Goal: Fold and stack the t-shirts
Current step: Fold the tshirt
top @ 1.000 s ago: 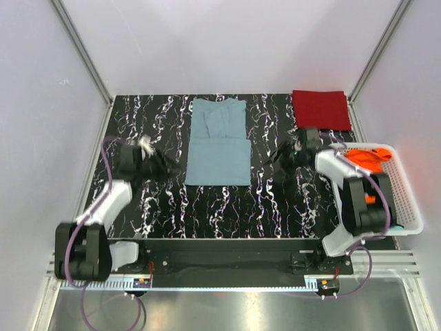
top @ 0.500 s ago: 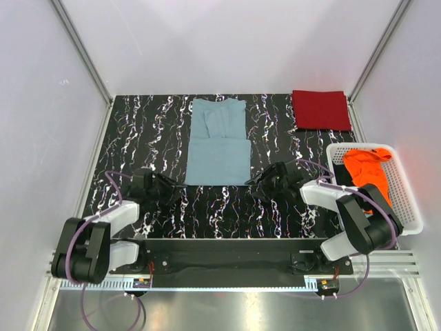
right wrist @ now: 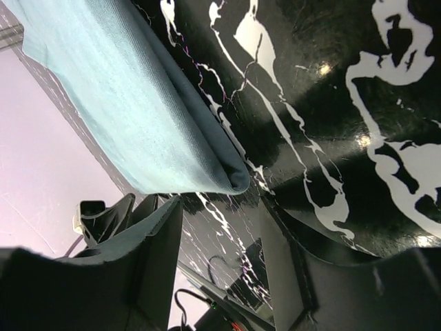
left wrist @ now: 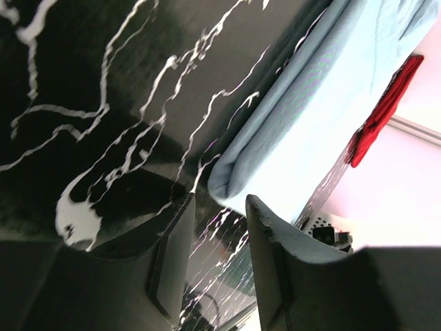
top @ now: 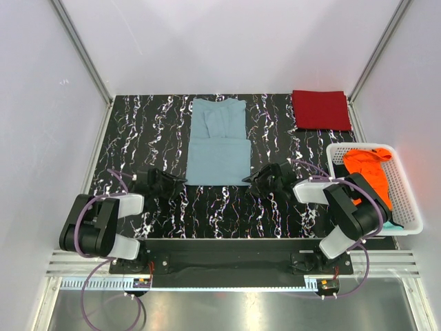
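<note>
Blue shirt, soft matte cloth, long folded rectangle, lay mid-table on glossy black marbled top, left gripper and right gripper spread, empty, each just before a near corner, red shirt folded far right.

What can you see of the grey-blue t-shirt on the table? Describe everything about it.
The grey-blue t-shirt is soft, plain, matte cloth. It is partly folded into a long rectangle, with the sleeves tucked in and a doubled layer over its near half. It lies flat in the middle of the table, lengthwise away from the arms. Its near edge is a rounded fold. The left gripper and right gripper, both open, sit at its near corners without gripping it.
</note>
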### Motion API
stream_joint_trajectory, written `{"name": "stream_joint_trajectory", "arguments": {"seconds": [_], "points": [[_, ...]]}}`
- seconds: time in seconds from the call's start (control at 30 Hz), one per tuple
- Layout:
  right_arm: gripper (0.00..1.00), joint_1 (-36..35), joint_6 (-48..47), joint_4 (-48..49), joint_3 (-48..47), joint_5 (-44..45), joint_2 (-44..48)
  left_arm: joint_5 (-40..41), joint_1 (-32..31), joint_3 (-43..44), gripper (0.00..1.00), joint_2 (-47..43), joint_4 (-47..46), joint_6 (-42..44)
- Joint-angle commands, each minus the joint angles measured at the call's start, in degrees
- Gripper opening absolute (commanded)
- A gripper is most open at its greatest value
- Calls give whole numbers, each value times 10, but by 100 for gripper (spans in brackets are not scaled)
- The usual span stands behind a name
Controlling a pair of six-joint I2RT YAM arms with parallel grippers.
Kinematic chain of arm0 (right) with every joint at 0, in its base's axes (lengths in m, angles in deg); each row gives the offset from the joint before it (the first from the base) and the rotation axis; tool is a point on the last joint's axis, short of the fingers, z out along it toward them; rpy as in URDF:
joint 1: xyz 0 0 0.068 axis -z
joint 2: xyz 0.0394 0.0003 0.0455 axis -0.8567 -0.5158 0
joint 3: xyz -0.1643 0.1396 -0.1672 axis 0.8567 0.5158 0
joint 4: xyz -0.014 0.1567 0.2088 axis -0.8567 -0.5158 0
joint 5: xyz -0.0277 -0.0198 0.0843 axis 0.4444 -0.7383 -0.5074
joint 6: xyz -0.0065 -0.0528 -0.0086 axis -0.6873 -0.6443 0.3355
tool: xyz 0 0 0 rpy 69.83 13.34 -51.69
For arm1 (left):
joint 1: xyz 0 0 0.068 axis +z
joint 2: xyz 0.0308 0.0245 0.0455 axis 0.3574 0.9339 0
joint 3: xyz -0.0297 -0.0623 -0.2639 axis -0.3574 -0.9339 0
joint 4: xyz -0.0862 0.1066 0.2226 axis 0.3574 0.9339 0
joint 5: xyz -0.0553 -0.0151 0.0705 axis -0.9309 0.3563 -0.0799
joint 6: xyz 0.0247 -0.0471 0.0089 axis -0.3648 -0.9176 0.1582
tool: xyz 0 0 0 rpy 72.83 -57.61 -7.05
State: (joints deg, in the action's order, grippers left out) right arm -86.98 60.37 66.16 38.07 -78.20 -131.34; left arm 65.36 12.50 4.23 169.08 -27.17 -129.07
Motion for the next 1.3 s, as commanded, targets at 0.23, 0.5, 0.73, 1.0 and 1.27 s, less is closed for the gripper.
{"name": "stream_joint_trajectory", "arguments": {"seconds": [0.23,0.5,0.73,1.0,1.27], "points": [[54,-8,16,6,-8,51,-32,34,-4,22,43,59,-25,-11],[53,-8,20,7,-17,50,-47,29,-6,12,39,85,-53,-28],[49,-7,23,-3,-20,58,-52,25,-7,9,27,89,-63,-28],[31,-5,6,-5,-27,61,-59,5,-5,10,16,93,-80,-27],[2,-3,-63,-75,-50,35,-19,-43,1,10,0,68,-73,-11]]}}
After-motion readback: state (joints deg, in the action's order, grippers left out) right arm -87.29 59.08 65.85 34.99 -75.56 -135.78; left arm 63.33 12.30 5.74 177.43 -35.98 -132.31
